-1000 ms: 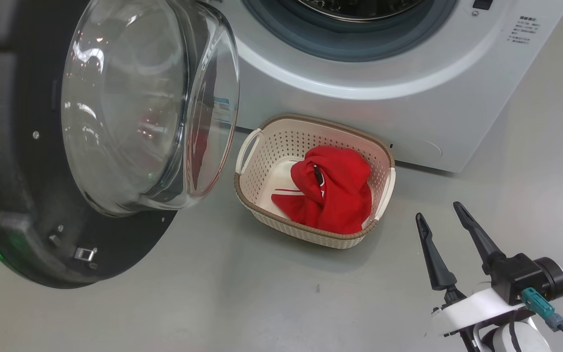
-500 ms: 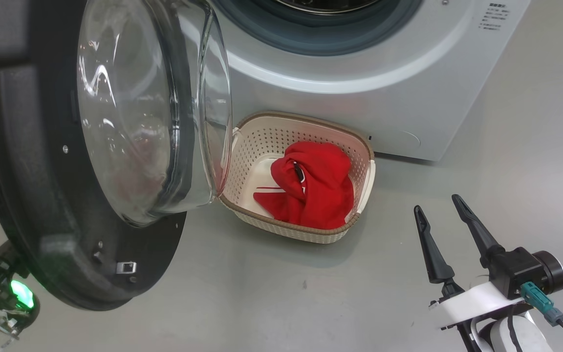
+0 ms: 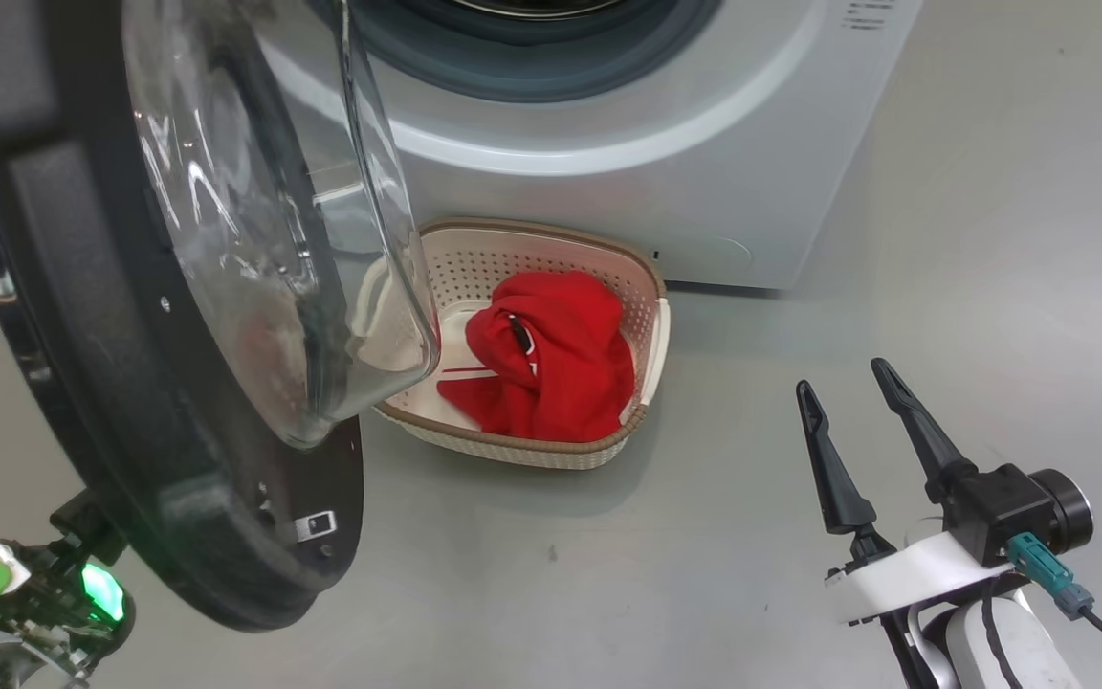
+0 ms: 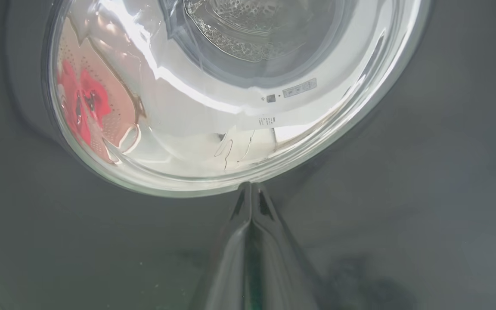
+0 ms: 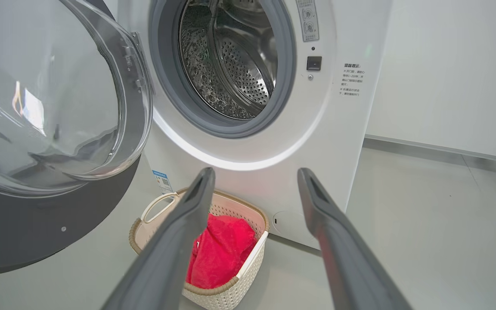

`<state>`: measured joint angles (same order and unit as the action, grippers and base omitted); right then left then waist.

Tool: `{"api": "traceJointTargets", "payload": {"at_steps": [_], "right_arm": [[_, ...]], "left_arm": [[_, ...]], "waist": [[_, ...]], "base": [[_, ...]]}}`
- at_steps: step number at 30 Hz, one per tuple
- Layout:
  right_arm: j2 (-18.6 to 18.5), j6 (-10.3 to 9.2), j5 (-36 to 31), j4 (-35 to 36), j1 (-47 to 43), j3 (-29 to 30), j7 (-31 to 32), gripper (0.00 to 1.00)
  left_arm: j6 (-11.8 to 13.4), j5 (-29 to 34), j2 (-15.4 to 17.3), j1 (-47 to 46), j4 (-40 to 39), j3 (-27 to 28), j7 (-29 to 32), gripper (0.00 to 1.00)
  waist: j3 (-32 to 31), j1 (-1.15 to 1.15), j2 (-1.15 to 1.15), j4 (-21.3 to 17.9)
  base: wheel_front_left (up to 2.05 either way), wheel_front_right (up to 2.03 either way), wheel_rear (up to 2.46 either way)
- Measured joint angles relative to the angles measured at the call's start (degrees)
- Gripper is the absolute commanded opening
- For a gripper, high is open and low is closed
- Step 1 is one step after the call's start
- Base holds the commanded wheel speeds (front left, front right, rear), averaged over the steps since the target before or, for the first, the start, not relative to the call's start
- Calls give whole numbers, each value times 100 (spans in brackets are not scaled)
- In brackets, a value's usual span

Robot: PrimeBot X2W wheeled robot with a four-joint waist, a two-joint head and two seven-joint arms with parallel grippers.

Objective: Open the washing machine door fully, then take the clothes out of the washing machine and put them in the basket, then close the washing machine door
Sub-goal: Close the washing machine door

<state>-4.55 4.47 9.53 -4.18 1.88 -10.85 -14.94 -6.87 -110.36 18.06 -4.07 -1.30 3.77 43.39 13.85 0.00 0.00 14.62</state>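
The washing machine door (image 3: 82,335) stands half open, its glass bowl (image 3: 254,239) hiding the left end of the basket (image 3: 513,450). Red clothes (image 3: 551,373) lie in the basket, in front of the white washing machine (image 3: 608,144). In the left wrist view my left gripper (image 4: 250,186) is shut, empty, with its tips against the door's black outer face (image 4: 403,193) just below the window. My right gripper (image 3: 843,377) hangs open and empty right of the basket. In the right wrist view it (image 5: 255,172) points at the machine (image 5: 342,129) above the basket (image 5: 248,262) and clothes (image 5: 218,254); the steel drum (image 5: 230,56) shows no clothes.
Grey floor (image 3: 800,239) lies open to the right of the machine and the basket. A white wall (image 5: 446,64) stands beyond the machine's right side. My left arm's wrist with a green light (image 3: 97,593) sits low behind the door's rim.
The door has swung toward the machine and now covers the basket's left end. The head camera has turned, shifting the scene left. My left wrist has come into view; the right gripper stays open.
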Motion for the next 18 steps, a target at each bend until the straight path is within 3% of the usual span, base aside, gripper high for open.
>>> {"api": "traceJointTargets", "payload": {"at_steps": [18], "right_arm": [[99, 0, 149, -29, 154, -85, 0, 100]], "left_arm": [[-1, 107, -255, -24, -196, -229, 48, 0]], "waist": [[168, 0, 0, -944]], "base": [[0, 0, 0]]}}
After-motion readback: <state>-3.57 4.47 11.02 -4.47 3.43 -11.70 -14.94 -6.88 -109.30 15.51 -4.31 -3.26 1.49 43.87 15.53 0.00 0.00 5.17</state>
